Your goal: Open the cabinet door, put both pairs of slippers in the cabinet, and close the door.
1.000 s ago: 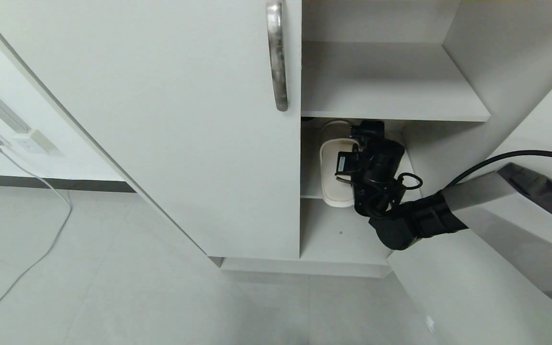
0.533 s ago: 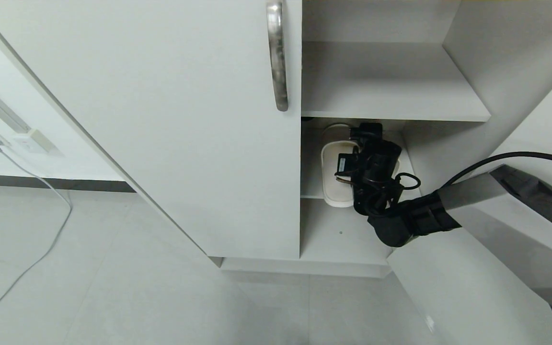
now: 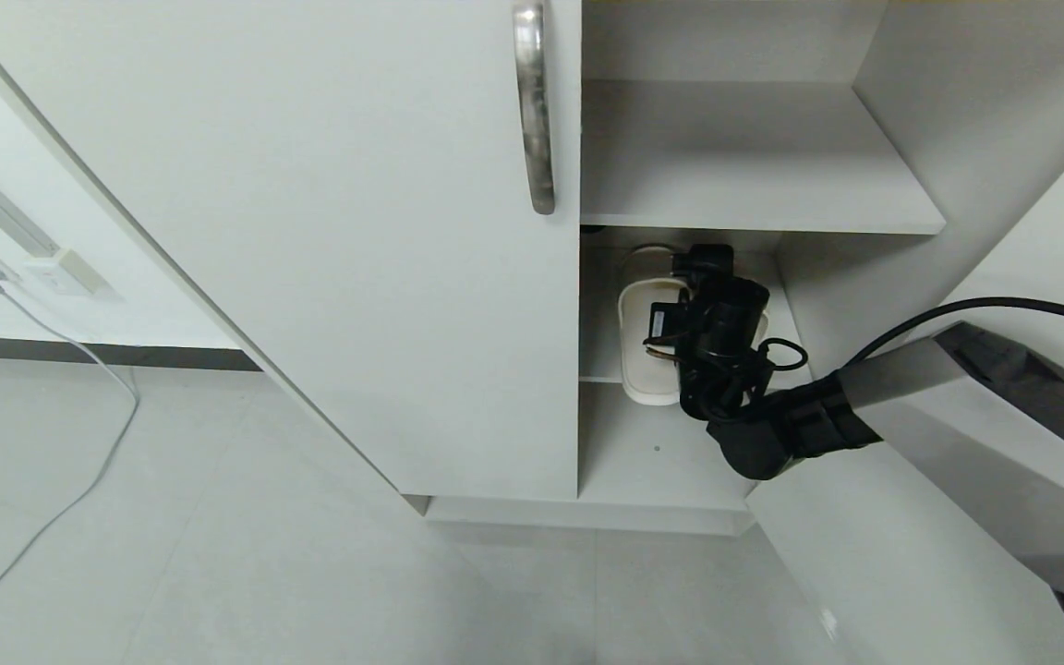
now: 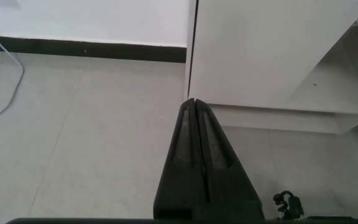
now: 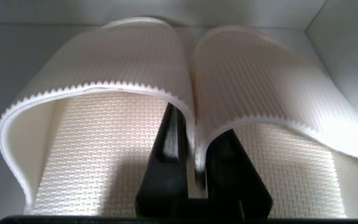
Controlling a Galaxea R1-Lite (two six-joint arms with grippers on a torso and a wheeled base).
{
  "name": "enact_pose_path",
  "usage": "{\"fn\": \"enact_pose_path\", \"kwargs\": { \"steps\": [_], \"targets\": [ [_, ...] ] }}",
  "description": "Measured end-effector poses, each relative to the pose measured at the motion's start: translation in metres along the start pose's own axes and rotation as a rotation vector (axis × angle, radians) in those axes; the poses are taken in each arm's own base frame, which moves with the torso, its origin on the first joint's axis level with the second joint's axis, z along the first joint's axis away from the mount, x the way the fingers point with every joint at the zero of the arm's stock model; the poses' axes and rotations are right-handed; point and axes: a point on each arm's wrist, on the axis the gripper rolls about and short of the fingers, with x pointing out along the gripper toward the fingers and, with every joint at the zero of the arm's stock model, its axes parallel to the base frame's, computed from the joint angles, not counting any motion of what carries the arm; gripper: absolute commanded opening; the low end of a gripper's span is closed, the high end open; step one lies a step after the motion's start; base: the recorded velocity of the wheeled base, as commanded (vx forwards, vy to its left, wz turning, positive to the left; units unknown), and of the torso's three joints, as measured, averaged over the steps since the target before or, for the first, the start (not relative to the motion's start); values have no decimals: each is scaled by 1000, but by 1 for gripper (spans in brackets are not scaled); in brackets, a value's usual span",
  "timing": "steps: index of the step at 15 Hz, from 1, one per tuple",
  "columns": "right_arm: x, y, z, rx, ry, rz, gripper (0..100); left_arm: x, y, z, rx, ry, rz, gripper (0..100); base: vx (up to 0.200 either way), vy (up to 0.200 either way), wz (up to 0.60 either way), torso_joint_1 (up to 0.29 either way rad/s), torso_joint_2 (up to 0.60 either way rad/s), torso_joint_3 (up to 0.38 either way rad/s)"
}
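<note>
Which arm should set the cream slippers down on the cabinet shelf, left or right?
Right. The right gripper is inside the cabinet, shut on the inner edges of both slippers at the shelf. The left gripper is shut, out over the floor outside the cabinet.

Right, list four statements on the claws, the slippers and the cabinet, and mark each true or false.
1. The right claw pinches a pair of cream slippers by their adjoining inner edges. True.
2. The left claw is spread wide open. False: its fingers are pressed together, with nothing between them.
3. The slippers are out on the floor tiles. False: they are in the cabinet opening, in the compartment below the upper shelf.
4. A metal handle runs vertically along the edge of the door panel. True.
</note>
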Motion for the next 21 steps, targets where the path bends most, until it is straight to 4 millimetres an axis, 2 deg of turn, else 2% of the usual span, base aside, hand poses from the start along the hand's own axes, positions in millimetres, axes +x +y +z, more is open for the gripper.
{"fn": "enact_pose_path", "kwargs": {
  "steps": [1,6,9,13,18,21],
  "targets": [
    [0,0,0,0,0,0,100,0,0,0,0,0,0,0,0,0,0,0,0,0],
    [-5,-3,-8,-22,29,4,100,0,0,0,0,0,0,0,0,0,0,0,0,0],
    [-22,-5,-7,-37,55,23,100,0,0,0,2,0,-1,0,0,0,0,0,0,0],
    [-49,-10,7,-43,69,53,100,0,0,0,23,0,-7,0,0,0,0,0,0,0],
    [-113,-34,8,-70,111,132,100,0,0,0,29,0,-9,0,0,0,0,0,0,0],
    [-150,-32,12,-69,120,229,100,0,0,0,29,0,-11,0,0,0,0,0,0,0]
  ]
}}
